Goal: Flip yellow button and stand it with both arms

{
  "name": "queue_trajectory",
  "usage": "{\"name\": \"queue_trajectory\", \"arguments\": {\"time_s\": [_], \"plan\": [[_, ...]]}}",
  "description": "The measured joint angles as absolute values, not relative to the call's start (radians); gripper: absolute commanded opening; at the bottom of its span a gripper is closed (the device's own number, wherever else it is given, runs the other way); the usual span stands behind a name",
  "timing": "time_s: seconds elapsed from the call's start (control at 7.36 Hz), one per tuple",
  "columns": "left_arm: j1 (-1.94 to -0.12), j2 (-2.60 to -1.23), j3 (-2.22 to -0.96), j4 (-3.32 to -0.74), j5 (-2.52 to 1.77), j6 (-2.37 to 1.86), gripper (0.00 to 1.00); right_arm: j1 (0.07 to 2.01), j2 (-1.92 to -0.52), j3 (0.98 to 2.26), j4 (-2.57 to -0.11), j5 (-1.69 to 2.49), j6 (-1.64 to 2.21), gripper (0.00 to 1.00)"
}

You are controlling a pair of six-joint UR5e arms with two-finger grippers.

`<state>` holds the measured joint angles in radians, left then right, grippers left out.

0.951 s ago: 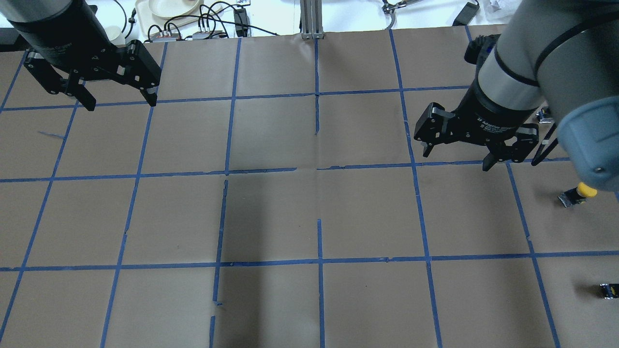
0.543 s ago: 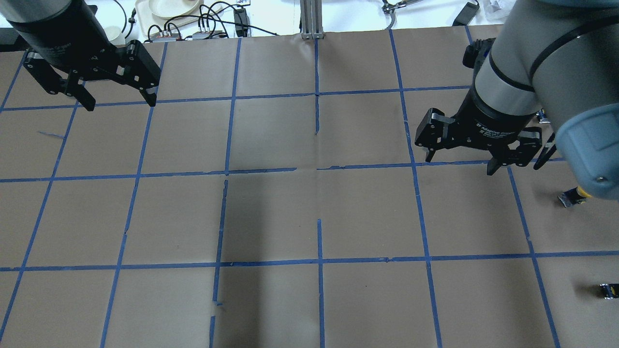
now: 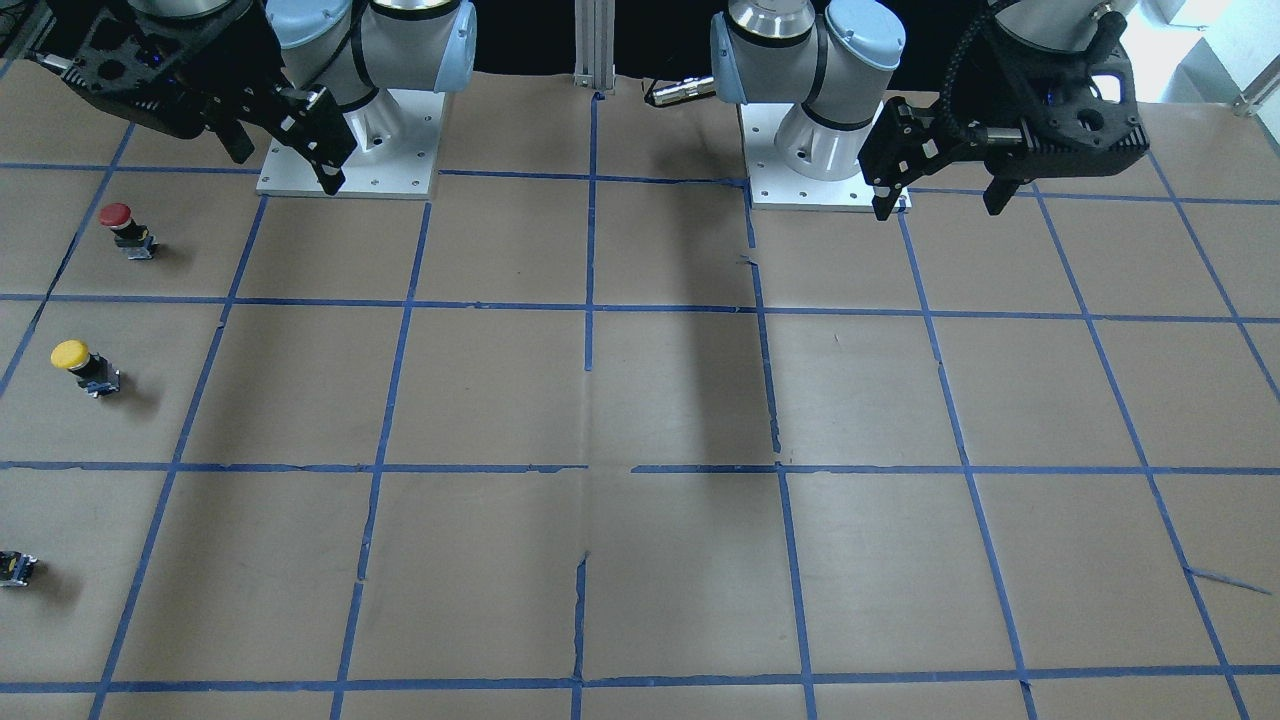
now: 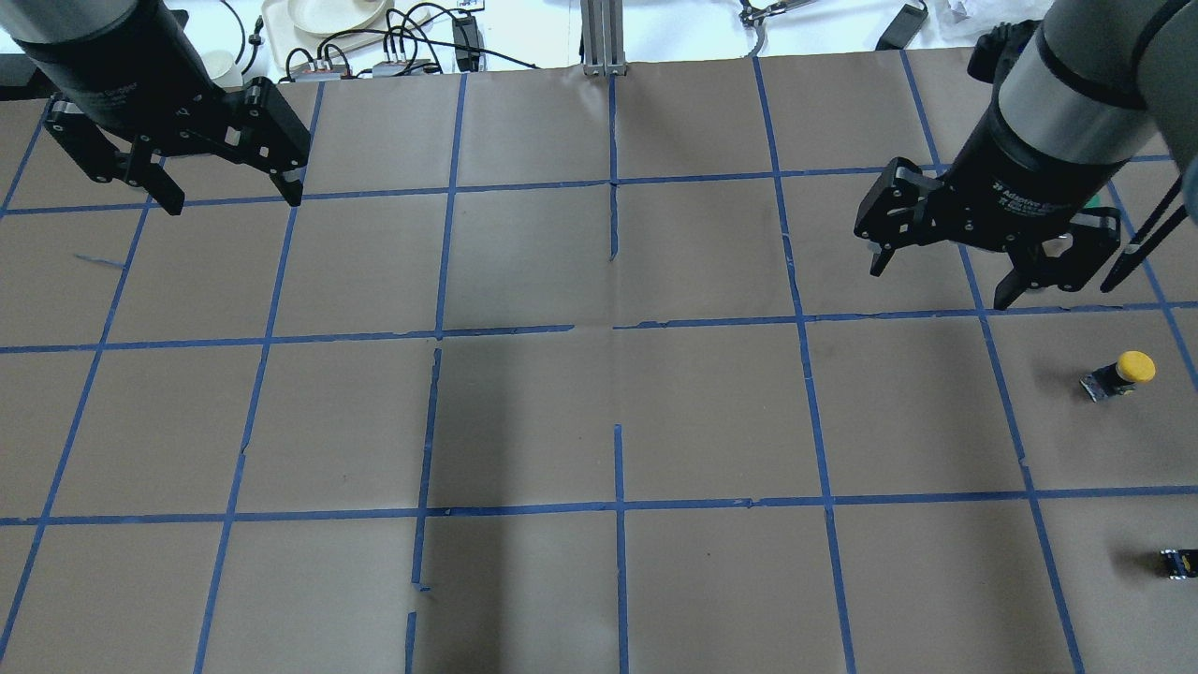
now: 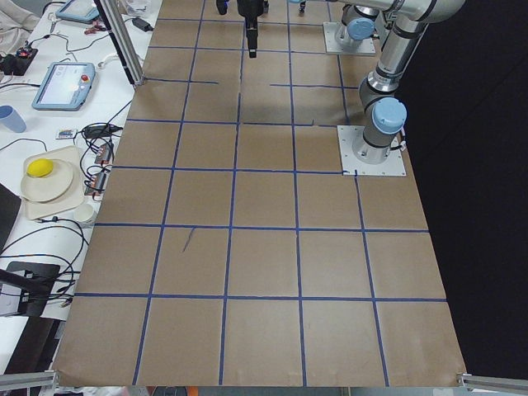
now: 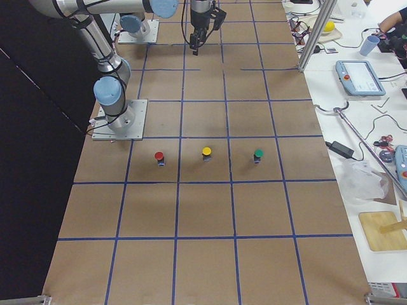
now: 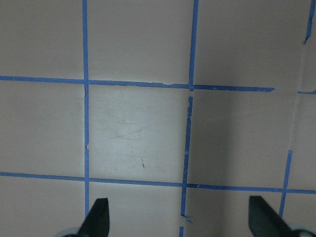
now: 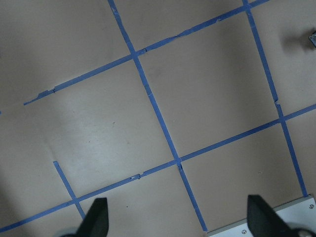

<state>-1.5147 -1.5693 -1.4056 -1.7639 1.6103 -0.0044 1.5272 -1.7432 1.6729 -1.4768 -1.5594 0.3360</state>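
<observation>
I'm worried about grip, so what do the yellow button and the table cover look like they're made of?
Yellow button: cap looks like smooth, evenly coloured plastic; black body probably plastic, its grey base possibly metal, too small to tell. Table cover: matte brown paper, judging by creases and seams. Blue lines: likely tape, with torn, ragged ends.

No legible text, none anywhere — too blurred

Table cover [image 4: 524, 421]: brown paper, matt, creased along the fold lines at centre frame. Grid of blue tape [image 4: 721, 505]: faint sheen, torn and lifted in places. Yellow button [image 4: 1123, 373], right edge: cap smooth plastic, slightly glossy. Left gripper [image 4: 237, 204] and right gripper [image 4: 939, 287]: matt black; plastic or coated metal, cannot tell. Right arm [image 4: 1076, 94]: satin grey metal. Joint cap [image 3: 860, 40]: glossy light-blue plastic. Base plate [image 3: 400, 180]: pale matt metal.
</observation>
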Motion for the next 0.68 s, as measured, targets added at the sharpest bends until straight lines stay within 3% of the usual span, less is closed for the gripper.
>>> {"name": "queue_trajectory", "arguments": {"time_s": [0.68], "plan": [[-1.526,-1.582,-1.412,-1.75,1.598,-0.011,1.0,1.528,-1.733,1.676,-1.467,-1.552,0.335,1.0]]}}
